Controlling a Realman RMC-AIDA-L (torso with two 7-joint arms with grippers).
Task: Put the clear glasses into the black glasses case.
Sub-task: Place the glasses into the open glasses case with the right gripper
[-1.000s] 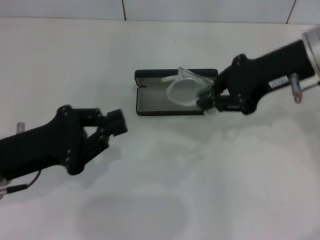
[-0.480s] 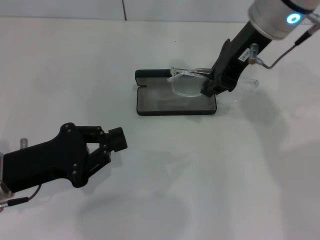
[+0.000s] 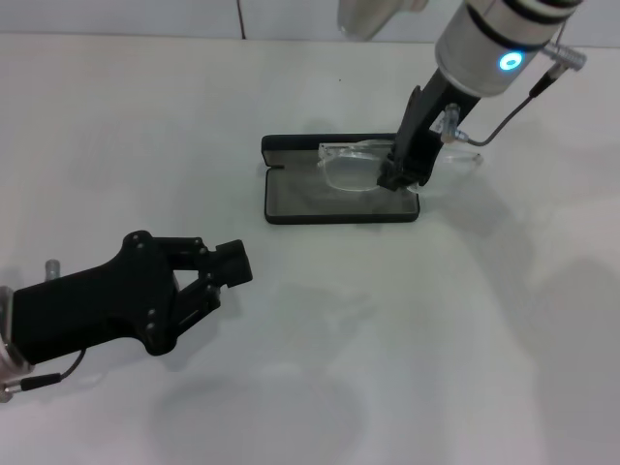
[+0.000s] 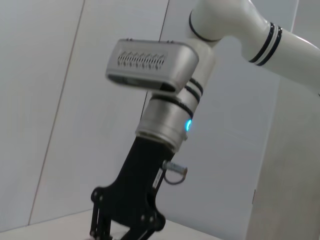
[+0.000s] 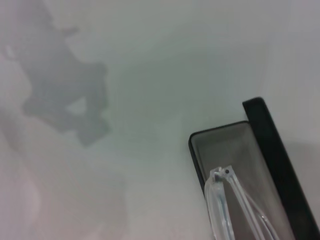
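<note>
Over on the left, the left tool (image 3: 228, 266) hangs low over the bare white tabletop (image 3: 407, 339), fingers nearly closed with nothing between them, well apart from everything else. Plenty of open surface around it and toward the middle.

Further along, the black glasses case (image 3: 291, 199) lies open, matte black with rounded corners and a grey lining, its lid standing up on the far side. The left half of the tray is bare lining. The clear glasses (image 3: 351, 167) are fully see-through plastic, so they mostly read as glints over the grey; the front sits over the right half of the case, while the right lens end pokes out past the case's right edge.

The right tool (image 3: 402, 176) comes down steeply from above and is clamped on the glasses near their middle, right at the case's right rim. In the right wrist view the glasses (image 5: 235, 210) hang over the case (image 5: 272, 150) interior. The tabletop right of the case is open.
</note>
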